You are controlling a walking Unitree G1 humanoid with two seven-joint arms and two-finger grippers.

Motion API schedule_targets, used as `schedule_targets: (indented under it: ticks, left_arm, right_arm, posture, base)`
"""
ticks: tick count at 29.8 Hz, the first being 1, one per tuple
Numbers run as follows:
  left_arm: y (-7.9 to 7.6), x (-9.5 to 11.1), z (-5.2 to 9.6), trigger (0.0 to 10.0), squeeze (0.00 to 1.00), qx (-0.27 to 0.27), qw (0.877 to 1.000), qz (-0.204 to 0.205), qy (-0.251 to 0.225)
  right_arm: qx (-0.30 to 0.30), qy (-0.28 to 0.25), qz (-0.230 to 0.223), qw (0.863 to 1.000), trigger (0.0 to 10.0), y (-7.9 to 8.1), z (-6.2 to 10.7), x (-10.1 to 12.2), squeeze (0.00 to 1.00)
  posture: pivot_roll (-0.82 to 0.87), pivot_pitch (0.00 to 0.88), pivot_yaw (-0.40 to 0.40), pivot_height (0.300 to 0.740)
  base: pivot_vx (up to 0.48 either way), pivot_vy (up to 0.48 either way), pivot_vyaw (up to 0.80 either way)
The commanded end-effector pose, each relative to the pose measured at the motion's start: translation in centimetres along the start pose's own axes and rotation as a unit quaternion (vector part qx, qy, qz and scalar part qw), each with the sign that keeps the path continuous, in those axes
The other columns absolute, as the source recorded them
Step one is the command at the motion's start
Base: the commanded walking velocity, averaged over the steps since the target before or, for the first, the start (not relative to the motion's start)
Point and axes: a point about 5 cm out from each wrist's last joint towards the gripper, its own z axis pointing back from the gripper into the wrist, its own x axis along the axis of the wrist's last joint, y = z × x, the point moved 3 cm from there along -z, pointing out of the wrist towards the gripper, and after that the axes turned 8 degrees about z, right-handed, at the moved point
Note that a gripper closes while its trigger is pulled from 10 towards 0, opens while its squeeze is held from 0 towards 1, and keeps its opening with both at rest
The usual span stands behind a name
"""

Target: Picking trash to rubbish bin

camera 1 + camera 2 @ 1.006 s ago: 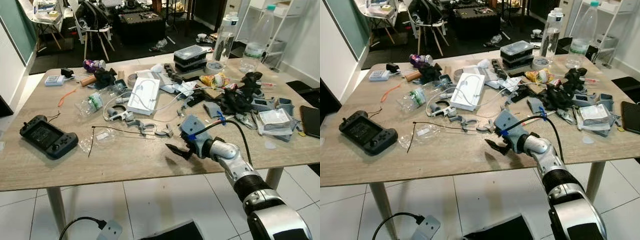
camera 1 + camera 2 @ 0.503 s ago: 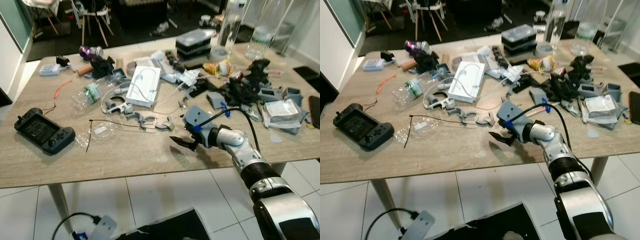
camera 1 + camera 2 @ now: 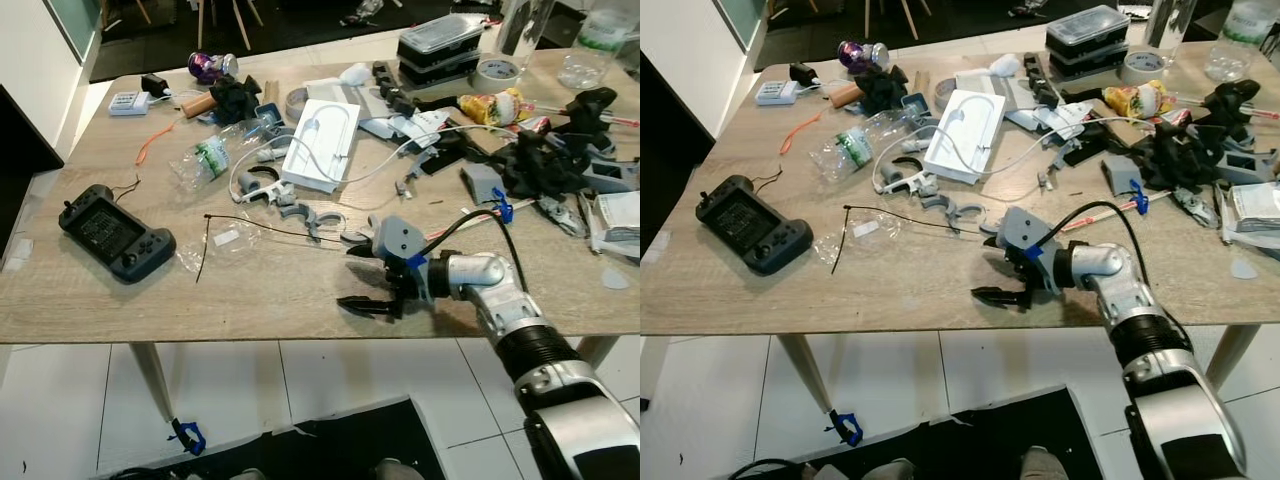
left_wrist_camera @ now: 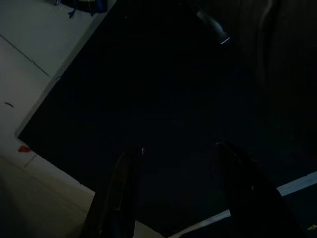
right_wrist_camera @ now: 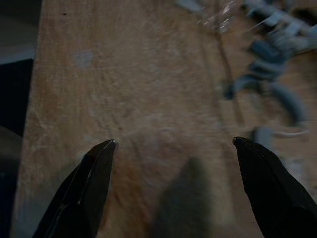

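Since the earlier pictures, the right tool [image 3: 365, 277] has been opened from a narrow gap to a wide spread, one black finger raised beside the grey curved clips [image 3: 312, 215] and the other held low over bare wood near the front edge of the desk [image 3: 150, 300]. Nothing is held between the fingers. From the right wrist, both fingertips [image 5: 101, 151] are seen far apart above the wood grain, with blurred grey clips beyond.

Trash is scattered on the desk to the robot's left of that tool: a crumpled clear plastic wrapper [image 3: 225, 240] crossed by a thin black cable tie [image 3: 215, 235], and farther back a crushed clear plastic bottle [image 3: 205, 160] with a green label. A black handheld game console [image 3: 115, 232] lies near the left edge. A white box [image 3: 322, 158] with a white cable looped over it sits at mid-desk, and dark parts are heaped on the right side.

The left tool [image 4: 178, 191] is seen spread wide over a dark mat [image 4: 163, 99] and pale floor tiles [image 4: 29, 54].
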Motion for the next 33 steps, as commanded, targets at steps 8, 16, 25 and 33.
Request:
schedule_targets:
  ticks: [8, 16, 25, 33]
  left_arm:
    - [0.1, -1.9, 0.3, 10.0, 0.0, -0.004, 1.0, -0.006, 0.024]
    - [0.2, -2.4, 0.5, 10.0, 0.0, -0.005, 1.0, -0.007, 0.026]
    - [0.4, -3.3, 0.8, 10.0, 0.0, -0.004, 1.0, -0.005, 0.029]
    - [-0.3, -2.6, 0.5, 10.0, 0.0, -0.01, 1.0, 0.0, 0.021]
  right_arm:
    - [-0.086, -0.006, 0.068, 0.994, 10.0, -4.6, 1.8, 2.9, 0.0]
    - [-0.113, 0.027, 0.024, 0.993, 10.0, -5.2, 2.3, 0.9, 0.0]
    - [-0.048, 0.091, -0.022, 0.994, 10.0, -3.4, 2.3, -2.1, 0.0]
    - [-0.015, 0.198, 0.068, 0.978, 10.0, -4.6, 5.0, -2.7, 0.0]
  posture:
    - [0.02, 0.231, 0.101, 0.74]
    - [0.05, 0.257, 0.108, 0.74]
    - [0.06, 0.271, 0.104, 0.74]
    - [0.04, 0.264, 0.087, 0.74]
  base:
    - [0.0, 0.0, 0.0]
    - [0.0, 0.0, 0.0]
    - [0.0, 0.0, 0.0]
    - [0.0, 0.0, 0.0]
